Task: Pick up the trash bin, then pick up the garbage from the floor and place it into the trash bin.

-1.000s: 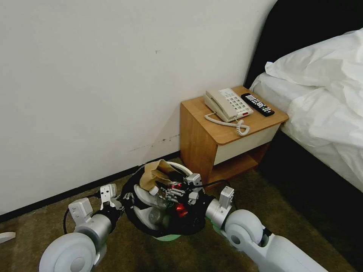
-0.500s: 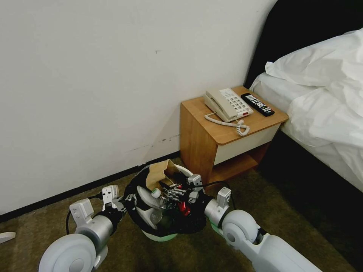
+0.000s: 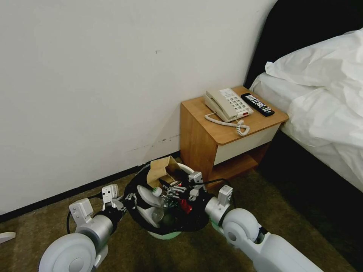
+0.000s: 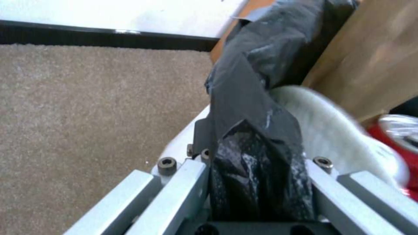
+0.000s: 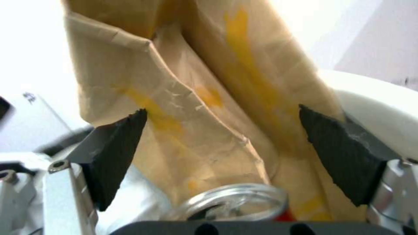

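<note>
We hold the bin (image 3: 166, 234) by its bag-lined left rim in our clamped left gripper (image 3: 130, 199) while our right gripper (image 3: 177, 187), spread wide, hovers over the paper bag (image 3: 160, 170) inside.

Wooden nightstand (image 3: 227, 139) by white wall (image 3: 94, 75), beige telephone (image 3: 227, 104) and black remote (image 3: 257, 104) on top — white-sheeted bed (image 3: 325, 109) beside

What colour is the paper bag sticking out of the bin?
Brown with yellow streaks; the paper bag shows best in the right wrist view.
</note>
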Controlling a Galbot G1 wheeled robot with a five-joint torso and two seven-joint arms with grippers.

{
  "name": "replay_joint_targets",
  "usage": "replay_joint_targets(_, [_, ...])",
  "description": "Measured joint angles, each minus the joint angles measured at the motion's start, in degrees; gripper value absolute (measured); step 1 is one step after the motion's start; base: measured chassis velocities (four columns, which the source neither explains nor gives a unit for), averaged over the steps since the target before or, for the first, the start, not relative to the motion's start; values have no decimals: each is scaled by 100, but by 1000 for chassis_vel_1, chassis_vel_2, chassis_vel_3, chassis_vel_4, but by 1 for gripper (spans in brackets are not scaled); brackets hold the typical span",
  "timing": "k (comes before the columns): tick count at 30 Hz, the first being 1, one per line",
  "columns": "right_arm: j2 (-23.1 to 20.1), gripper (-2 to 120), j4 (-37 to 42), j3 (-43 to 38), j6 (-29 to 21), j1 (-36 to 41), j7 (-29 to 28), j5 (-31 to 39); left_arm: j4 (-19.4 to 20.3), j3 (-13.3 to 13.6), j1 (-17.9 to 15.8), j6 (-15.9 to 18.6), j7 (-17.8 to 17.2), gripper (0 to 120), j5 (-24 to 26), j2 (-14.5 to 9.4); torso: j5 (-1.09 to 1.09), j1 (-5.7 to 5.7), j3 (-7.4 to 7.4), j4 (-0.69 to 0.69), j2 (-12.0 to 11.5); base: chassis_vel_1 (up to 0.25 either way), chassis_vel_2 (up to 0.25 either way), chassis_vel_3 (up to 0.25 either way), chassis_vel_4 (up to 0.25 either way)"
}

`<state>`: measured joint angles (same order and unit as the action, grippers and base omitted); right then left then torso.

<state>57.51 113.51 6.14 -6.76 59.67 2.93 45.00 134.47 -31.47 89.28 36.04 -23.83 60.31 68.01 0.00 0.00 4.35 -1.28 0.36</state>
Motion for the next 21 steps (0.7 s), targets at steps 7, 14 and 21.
replay_joint_targets(7, [-199,94,399,-200,-10,148,2,61,-58,-19,-37,-10,-69,3,41,12,0,0,0,-2,0,0,0,0,0])
replay_joint_targets(14, [-415,96,762,-536,-2,346,56,82,-55,-32,-24,-17,-117,3,25,30,0,0,-1,-1,0,0,0,0,0])
replay_joint_targets(21, [-644,100,1062,-673,37,432,98,242,-68,-32,-20,-14,-117,3,-5,27,-1,0,-1,0,0,0,0,0,0])
